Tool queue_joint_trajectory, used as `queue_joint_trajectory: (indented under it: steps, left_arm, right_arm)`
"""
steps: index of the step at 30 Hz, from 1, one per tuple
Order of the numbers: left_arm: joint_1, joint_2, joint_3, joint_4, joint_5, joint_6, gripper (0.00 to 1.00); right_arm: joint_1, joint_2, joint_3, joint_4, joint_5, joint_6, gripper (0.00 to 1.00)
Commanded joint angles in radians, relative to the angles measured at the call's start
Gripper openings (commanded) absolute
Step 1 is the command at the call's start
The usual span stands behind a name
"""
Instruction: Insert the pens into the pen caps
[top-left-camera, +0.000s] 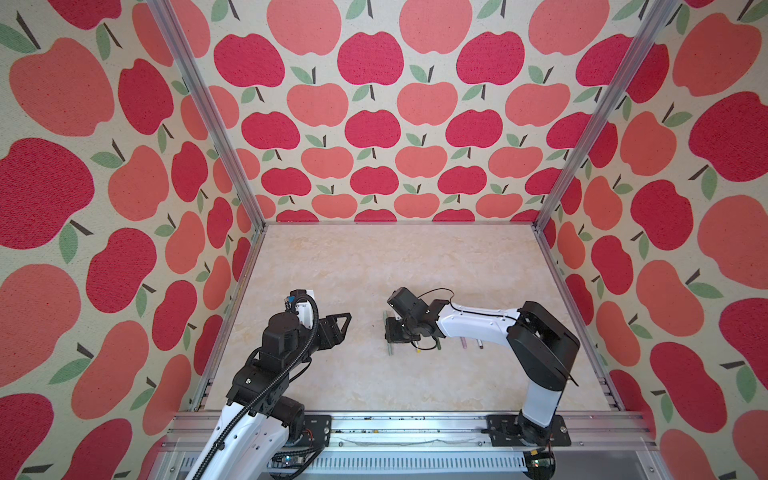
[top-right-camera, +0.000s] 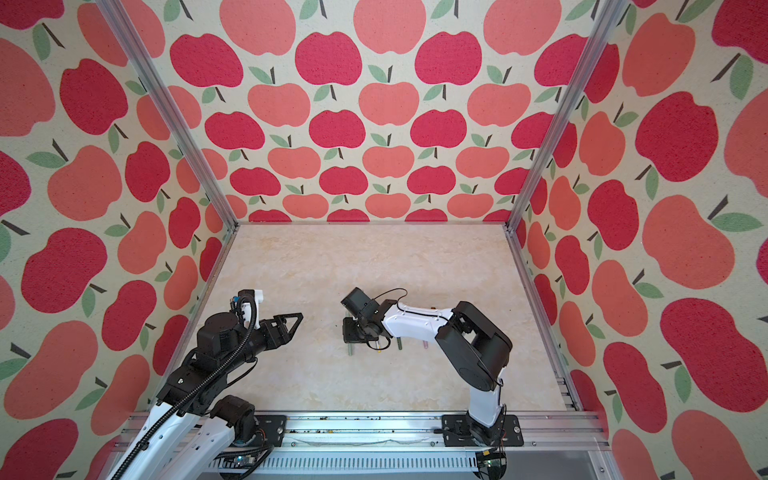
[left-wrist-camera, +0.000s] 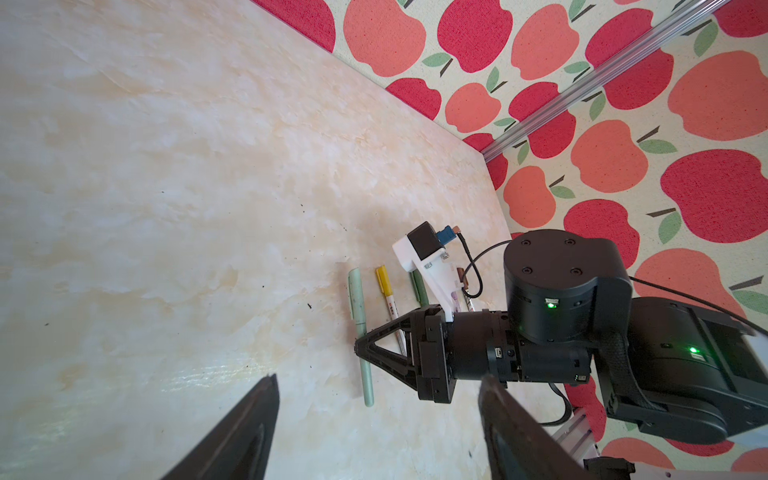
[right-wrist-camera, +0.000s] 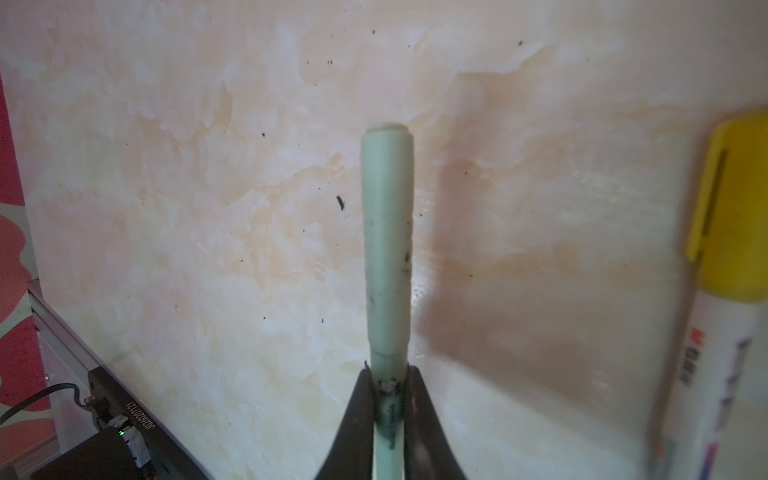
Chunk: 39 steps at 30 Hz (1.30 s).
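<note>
Apple-print walls (top-left-camera: 374, 124) enclose a pale marbled table (top-left-camera: 374, 266). Two black-and-white arms reach in from the near rail.

The left gripper (top-left-camera: 347, 319) hangs above the table left of centre. Its dark fingers (left-wrist-camera: 249, 432) stand wide apart with nothing between them.

The right gripper (left-wrist-camera: 360, 347) points down near the middle of the table. Its jaws are closed tight on the pale green pen (left-wrist-camera: 366, 382), gripping the barrel just behind the pale green cap (right-wrist-camera: 386, 232), which sits on the pen. I cannot tell whether the pen lies on the table or is raised just off it.

To its right, the other pens lie on the table in a loose row, roughly parallel and apart from each other. First is a white pen (right-wrist-camera: 715, 374) wearing a yellow cap (right-wrist-camera: 731, 216), then a dark green pen (left-wrist-camera: 419, 286), a pink pen (top-left-camera: 464, 344), and a pen with a brown cap (left-wrist-camera: 462, 276), partly hidden behind the right arm's camera mount.

The white pen has red and blue print along its barrel, too blurred to read. The pale green barrel has a short line of dark print between the jaws, smudged and unreadable. A black part at the table's edge (right-wrist-camera: 137, 415) has a row of white characters that I cannot make out with any certainty.
</note>
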Motion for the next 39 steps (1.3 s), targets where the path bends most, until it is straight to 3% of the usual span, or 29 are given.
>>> queue_joint_trajectory:
  steps: [1, 28, 32, 39]
  left_arm:
    - [0.006, 0.006, 0.005, 0.008, 0.019, -0.016, 0.78]
    - [0.009, 0.007, -0.003, 0.034, 0.031, -0.025, 0.80]
    - [0.012, 0.004, 0.009, 0.020, 0.024, -0.008, 0.81]
    - [0.052, 0.053, 0.094, 0.022, -0.032, 0.105, 0.92]
  right_arm:
    - [-0.009, 0.019, -0.019, -0.026, -0.002, 0.011, 0.06]
    - [-0.043, 0.052, -0.014, -0.045, -0.011, -0.022, 0.24]
    - [-0.047, 0.023, -0.003, -0.069, 0.007, -0.040, 0.29]
    - [-0.062, -0.120, 0.062, -0.145, 0.104, -0.145, 0.42]
